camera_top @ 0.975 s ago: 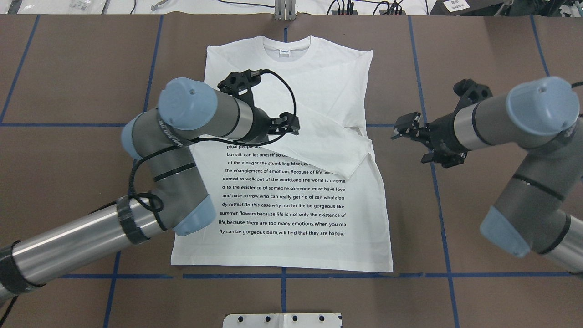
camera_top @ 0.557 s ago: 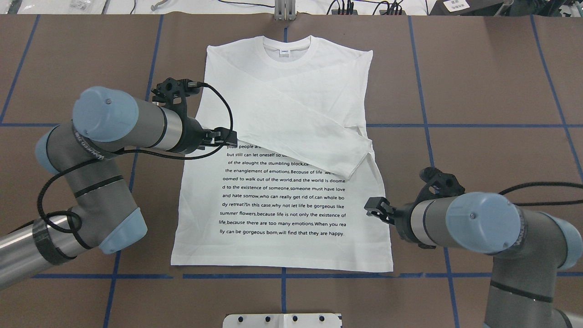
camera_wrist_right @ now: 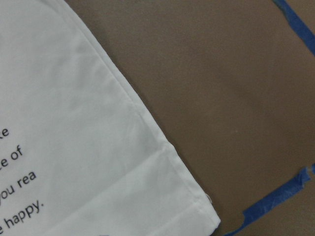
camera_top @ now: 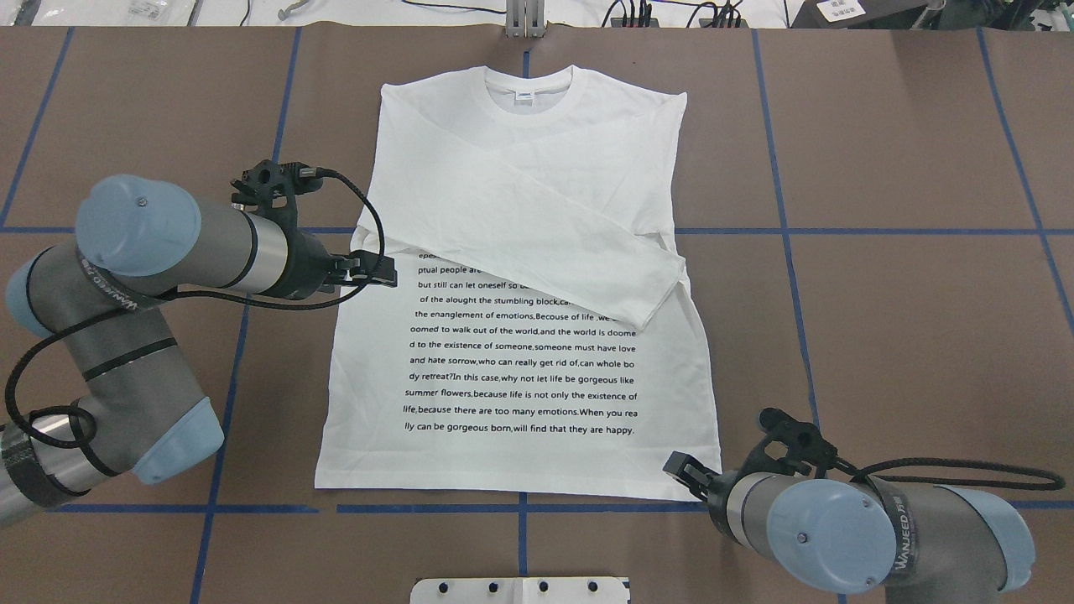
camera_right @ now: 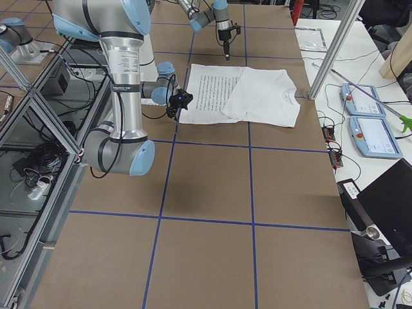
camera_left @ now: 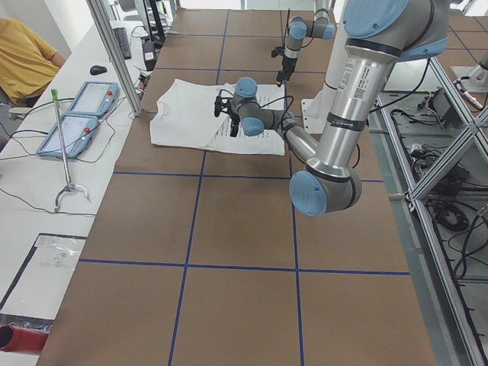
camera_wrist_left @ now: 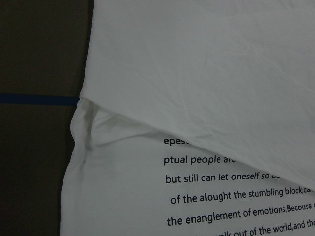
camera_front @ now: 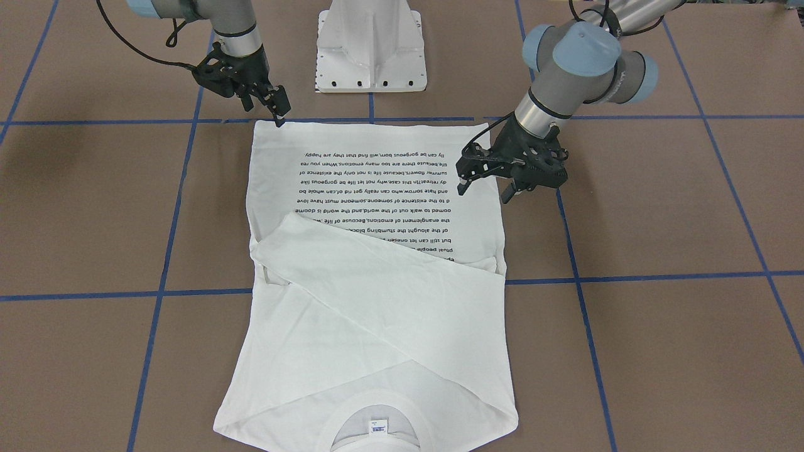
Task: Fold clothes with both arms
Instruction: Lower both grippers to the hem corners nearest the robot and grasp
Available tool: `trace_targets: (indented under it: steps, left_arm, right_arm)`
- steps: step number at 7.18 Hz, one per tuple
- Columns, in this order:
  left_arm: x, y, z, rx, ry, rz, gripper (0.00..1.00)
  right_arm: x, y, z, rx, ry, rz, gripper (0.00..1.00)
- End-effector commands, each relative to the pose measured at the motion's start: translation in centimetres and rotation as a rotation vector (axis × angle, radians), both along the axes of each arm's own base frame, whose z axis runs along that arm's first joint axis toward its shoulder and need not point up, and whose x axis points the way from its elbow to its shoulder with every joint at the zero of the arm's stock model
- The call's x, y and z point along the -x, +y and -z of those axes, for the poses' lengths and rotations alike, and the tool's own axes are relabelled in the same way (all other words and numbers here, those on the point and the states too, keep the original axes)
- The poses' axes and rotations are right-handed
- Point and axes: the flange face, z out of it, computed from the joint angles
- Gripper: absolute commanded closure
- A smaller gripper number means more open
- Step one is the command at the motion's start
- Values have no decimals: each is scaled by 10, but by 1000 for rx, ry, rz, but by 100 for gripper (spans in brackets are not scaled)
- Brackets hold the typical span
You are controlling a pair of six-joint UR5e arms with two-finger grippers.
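Overhead exterior: my left arm (camera_top: 168,243) reaches across level, left pincer (camera_top: 386,270) spread wide, empty, over the shirt (camera_top: 587,168) edge; right pincer (camera_top: 678,465) at its hem corner, gap unclear.

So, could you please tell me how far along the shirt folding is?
Done: both sleeves lie crossed over the chest of the shirt. In hand: the right gripper is at a hem corner, and the left gripper hovers open at the side edge. Neither visibly holds cloth. Left: folding the body itself.
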Motion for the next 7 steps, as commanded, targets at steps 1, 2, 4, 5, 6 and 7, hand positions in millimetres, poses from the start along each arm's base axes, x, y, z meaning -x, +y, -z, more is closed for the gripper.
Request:
trace_targets:
  steps: [1, 2, 4, 5, 6, 7]
  left_arm:
    - [3, 2, 0, 0, 3, -1, 0]
    - [3, 3, 0, 1, 5, 0, 0]
    - [4, 3, 0, 2, 4, 0, 1]
    - [4, 3, 0, 1, 3, 1, 1]
    - [4, 3, 0, 1, 3, 1, 1]
    - [4, 2, -1, 1, 2, 2, 1]
  right_arm:
    - [3, 2, -8, 6, 19, -2, 15]
    - [3, 2, -8, 8, 19, 0, 18]
    - [5, 2, -12, 14, 28, -6, 39]
    - [5, 2, -12, 14, 30, -6, 43]
    - [7, 2, -16, 16, 39, -5, 45]
    - [7, 2, -16, 17, 39, -4, 53]
